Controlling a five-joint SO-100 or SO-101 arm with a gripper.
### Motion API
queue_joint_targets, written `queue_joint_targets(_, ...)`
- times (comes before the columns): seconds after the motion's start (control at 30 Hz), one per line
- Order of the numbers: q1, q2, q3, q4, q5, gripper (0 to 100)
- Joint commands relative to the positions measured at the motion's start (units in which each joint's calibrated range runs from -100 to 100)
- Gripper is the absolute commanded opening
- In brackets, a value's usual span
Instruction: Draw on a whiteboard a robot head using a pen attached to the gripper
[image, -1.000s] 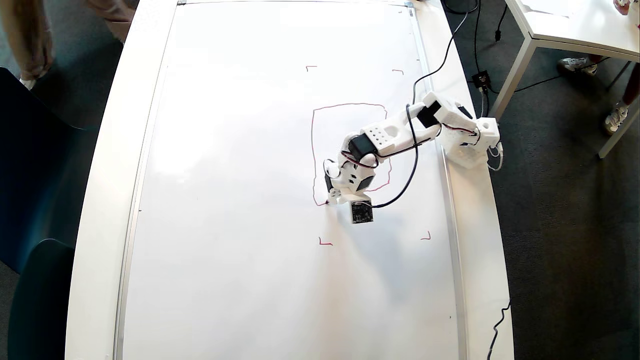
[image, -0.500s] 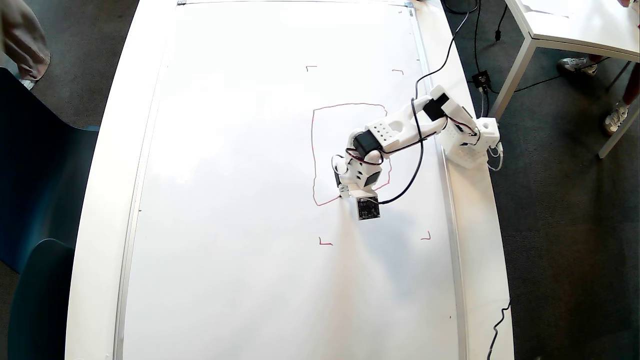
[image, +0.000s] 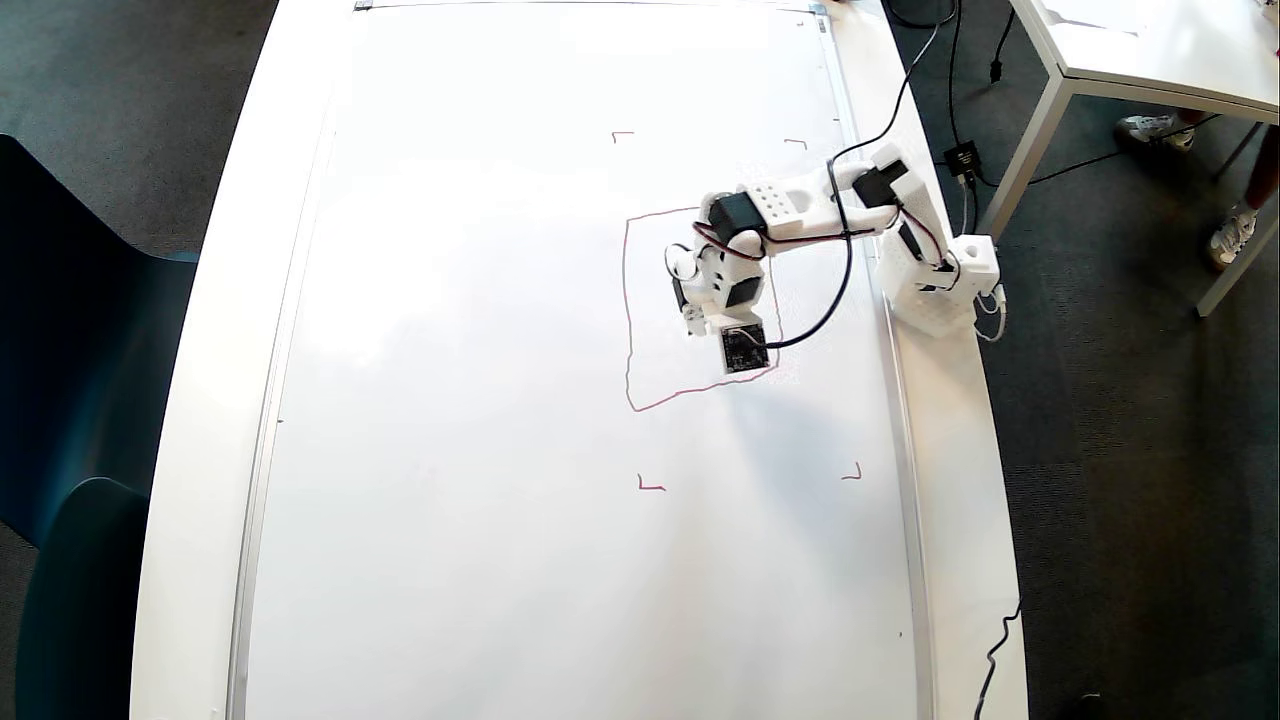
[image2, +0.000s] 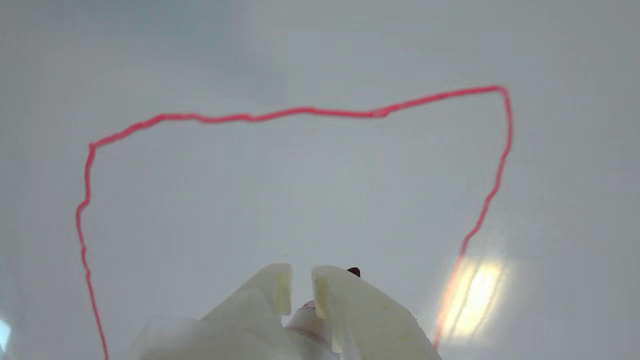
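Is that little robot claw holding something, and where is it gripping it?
Yes. In the wrist view the gripper is closed around the pen, clamping its white barrel a little behind the tip; only a small part shows between the fingers.

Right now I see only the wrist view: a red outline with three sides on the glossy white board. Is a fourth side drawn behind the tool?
Observer: Yes, the overhead view shows a fourth side of the red outline, partly hidden under the white plastic arm.
Operator: Is anything drawn outside it?
Observer: Four small red corner marks lie around it on the glossy white board.
Operator: Where is the tool?
Observer: The tool, shut on the slim white pen, stands near the outline's middle.
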Motion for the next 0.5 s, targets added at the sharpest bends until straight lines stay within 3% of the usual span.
queue_joint_targets(0.0,1.43,-4.81,8.66,-3.51,0.62,1)
queue_joint_targets(0.13,1.14,-1.95,8.75,-7.77,1.59,1)
queue_joint_targets(0.47,-0.71,7.44,-3.14,-7.07,1.86,1)
